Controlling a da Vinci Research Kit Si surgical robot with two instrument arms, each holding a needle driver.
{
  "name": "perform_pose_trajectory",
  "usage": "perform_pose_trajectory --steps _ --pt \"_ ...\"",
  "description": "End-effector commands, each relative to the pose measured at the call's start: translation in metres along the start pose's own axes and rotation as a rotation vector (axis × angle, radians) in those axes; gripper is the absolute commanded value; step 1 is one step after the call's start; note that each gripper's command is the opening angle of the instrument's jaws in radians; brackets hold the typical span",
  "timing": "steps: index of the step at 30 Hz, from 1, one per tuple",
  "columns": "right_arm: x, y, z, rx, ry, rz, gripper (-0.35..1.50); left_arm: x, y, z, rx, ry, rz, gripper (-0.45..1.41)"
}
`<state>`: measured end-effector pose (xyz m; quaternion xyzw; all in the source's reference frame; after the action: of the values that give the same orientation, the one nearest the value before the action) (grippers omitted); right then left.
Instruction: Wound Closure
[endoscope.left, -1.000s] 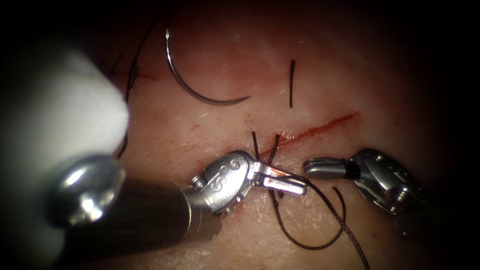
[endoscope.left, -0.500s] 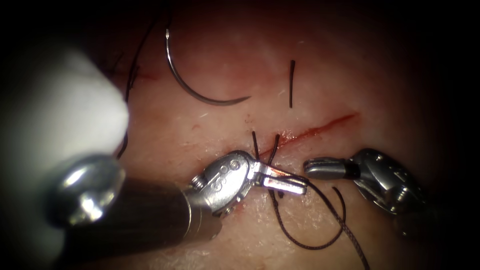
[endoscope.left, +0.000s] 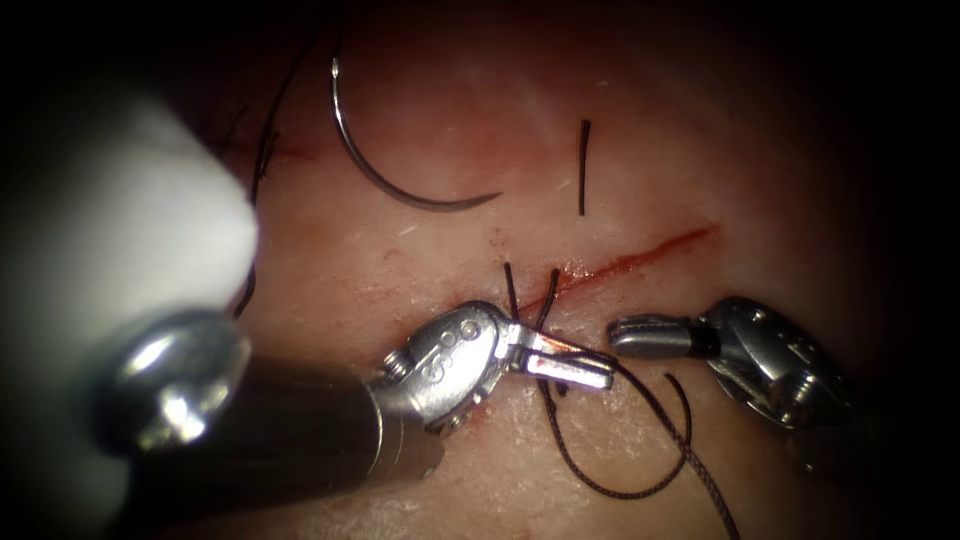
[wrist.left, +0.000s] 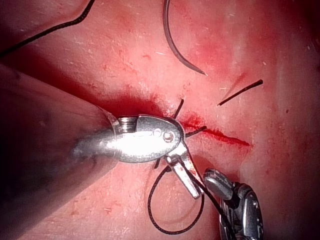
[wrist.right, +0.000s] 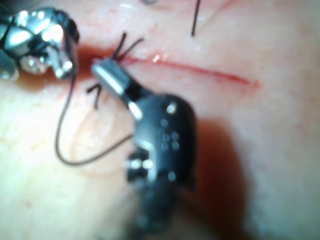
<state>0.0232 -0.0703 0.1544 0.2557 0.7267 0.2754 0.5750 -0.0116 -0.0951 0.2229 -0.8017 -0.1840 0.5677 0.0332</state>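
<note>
Pale pork tissue (endoscope.left: 420, 250) covers the bench under both tools, with the red cut (endoscope.left: 640, 257) running slantwise and some red fluid (wrist.left: 200, 122) at its left end. On the left side of the cut, well apart from both tools, the curved needle (endoscope.left: 400, 185) lies free on the surface — it is not in the tissue, and no tool holds it. Its thread (endoscope.left: 262, 165) trails away from its upper end. A short cut end of thread (endoscope.left: 583, 168) lies alone above the cut.

The left tool (endoscope.left: 570, 368) has its jaws closed on a dark thread loop (endoscope.left: 620, 485) close to the knot tails (endoscope.left: 530, 290) at the cut. The right tool (endoscope.left: 640, 337) holds nothing, and its jaws are together.

I judge the needle light, stiff and slippery — a grip on the body of its curve, away from the sharp point, seems safest. The thread is soft and limp. No container is present.
</note>
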Motion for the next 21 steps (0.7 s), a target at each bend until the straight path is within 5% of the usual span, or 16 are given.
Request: perform_pose_trajectory --steps 1,21 --pt "-0.0010 -0.0003 0.0005 0.002 0.001 0.004 -0.35 -0.0012 0.0008 0.0007 -0.003 0.003 -0.008 -0.45" --pt "-0.0010 -0.0001 0.0007 -0.046 0.006 -0.076 -0.35 -0.0009 0.0005 -0.0001 0.037 0.033 -0.018 -0.45"
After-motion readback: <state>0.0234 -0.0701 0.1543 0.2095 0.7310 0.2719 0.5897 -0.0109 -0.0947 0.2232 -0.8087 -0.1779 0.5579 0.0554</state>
